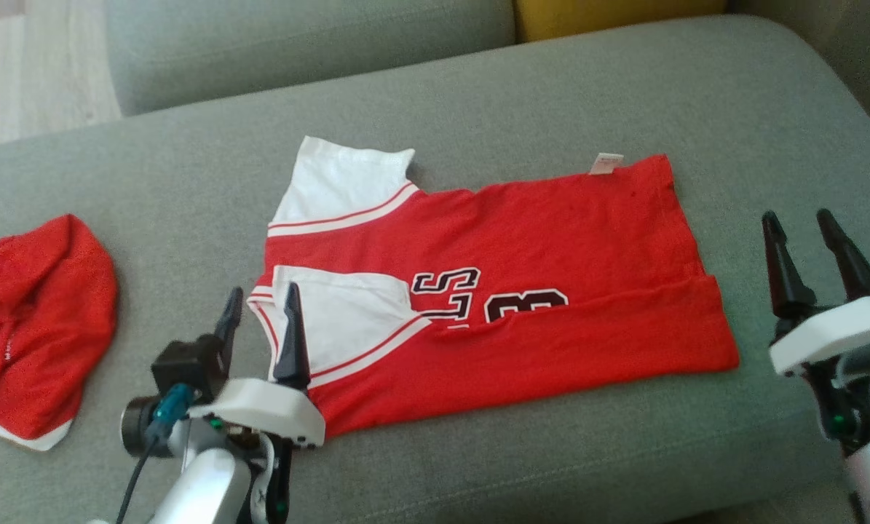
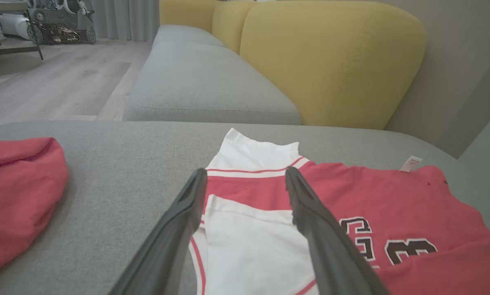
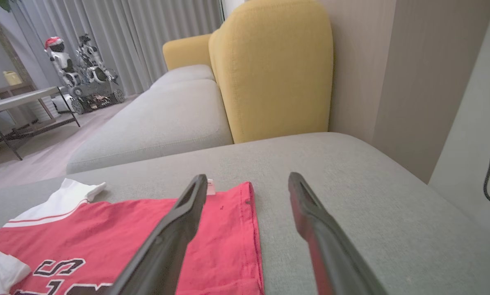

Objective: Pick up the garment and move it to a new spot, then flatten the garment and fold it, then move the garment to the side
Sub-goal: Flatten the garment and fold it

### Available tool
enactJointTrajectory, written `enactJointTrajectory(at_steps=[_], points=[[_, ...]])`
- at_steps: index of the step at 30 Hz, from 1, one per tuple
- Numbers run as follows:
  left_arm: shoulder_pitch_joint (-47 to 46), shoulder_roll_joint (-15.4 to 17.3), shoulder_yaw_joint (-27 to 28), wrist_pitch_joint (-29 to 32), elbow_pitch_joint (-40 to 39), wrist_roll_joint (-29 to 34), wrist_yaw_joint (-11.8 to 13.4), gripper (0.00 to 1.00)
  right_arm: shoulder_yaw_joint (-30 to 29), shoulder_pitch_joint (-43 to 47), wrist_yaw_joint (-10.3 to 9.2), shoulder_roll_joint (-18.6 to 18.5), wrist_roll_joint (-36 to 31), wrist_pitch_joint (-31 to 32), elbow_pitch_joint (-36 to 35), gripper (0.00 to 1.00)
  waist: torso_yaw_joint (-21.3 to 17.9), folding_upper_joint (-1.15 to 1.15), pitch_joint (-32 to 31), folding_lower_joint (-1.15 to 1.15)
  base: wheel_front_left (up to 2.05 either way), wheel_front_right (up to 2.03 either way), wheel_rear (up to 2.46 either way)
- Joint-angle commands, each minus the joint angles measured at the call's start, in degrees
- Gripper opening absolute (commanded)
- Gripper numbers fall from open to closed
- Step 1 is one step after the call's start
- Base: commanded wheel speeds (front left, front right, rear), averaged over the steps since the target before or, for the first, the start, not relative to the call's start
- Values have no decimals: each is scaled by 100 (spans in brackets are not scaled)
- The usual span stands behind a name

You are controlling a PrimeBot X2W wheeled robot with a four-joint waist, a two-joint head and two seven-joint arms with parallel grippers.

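Grey woven sofa seat cushion (image 1: 551,94) is the work surface. Behind it are a yellow upholstered backrest (image 2: 331,61), pale wood floor (image 2: 56,86) and grey curtains (image 3: 146,32).

Red-and-white short-sleeved jersey with dark lettering (image 1: 551,240) lies spread mid-cushion, collar end to the robot's left, hem to its right. Its near long edge is turned up over the lower lettering, and the near white sleeve (image 1: 340,313) lies in on the body. This reads as a fold partly done.

Left gripper (image 1: 263,290): fingers parted, nothing held, at the sleeve end, one finger over cloth and one over cushion.

Right gripper (image 1: 797,215): parted, empty, over bare cushion just beside the hem.

Probable reason: one arm at each end, ready for a two-handed fold.

Crumpled red garment (image 1: 34,320) sits well apart, far left.
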Motion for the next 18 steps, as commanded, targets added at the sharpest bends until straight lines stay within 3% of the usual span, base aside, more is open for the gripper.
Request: enactJointTrajectory(at_steps=[1, 5, 9, 14, 18], points=[[-313, 33, 268, -81, -219, 18, 34, 100, 19, 9, -5, -26, -95, -111, -229, 100, -53, 0, 76, 0, 0, 0, 0], [-543, 23, 347, -110, -244, 189, -59, 100, -151, -147, -5, 290, -589, -310, -369, 100, -217, 0, 308, 0, 0, 0, 0], [-1107, 249, 302, 52, 6, 427, -151, 100, -70, -529, -5, 556, -877, -300, -416, 100, -455, 0, 685, 0, 0, 0, 0], [-2153, 678, 178, 844, 573, 703, -391, 100, 271, -1048, -5, 713, -997, -329, -380, 100, -784, 0, 1104, 0, 0, 0, 0], [-3055, 1040, 3, 1674, 1237, 915, -723, 100, 582, -1433, -5, 778, -1003, -363, -289, 100, -1038, 0, 1392, 0, 0, 0, 0]])
